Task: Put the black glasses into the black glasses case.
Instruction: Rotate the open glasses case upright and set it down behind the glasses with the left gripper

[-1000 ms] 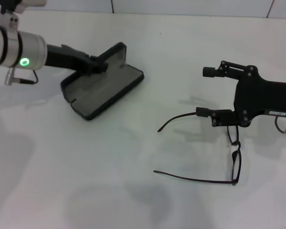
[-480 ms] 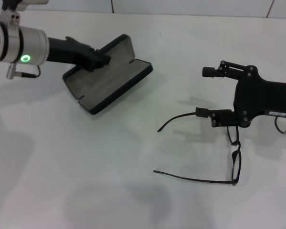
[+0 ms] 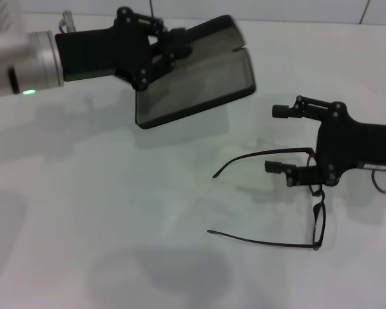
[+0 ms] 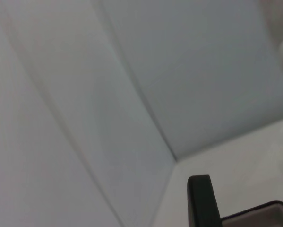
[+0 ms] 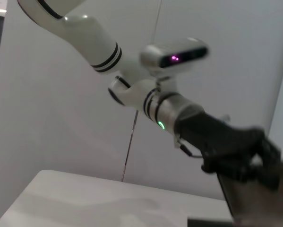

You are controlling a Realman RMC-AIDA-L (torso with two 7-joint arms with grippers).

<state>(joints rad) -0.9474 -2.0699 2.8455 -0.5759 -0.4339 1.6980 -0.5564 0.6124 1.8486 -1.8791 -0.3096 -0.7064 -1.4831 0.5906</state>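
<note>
The left end effector pinches the open black glasses case aloft, up and left of the black glasses, above which the right end effector, fingers spread, hovers clear of the counter.

the left gripper is in the upper left of the frame, fingers closed. the right gripper is at the right edge, fingers apart.

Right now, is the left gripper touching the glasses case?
Touching. In the head view the left gripper is clamped on the edge of the open glasses case and holds it up off the table.
</note>
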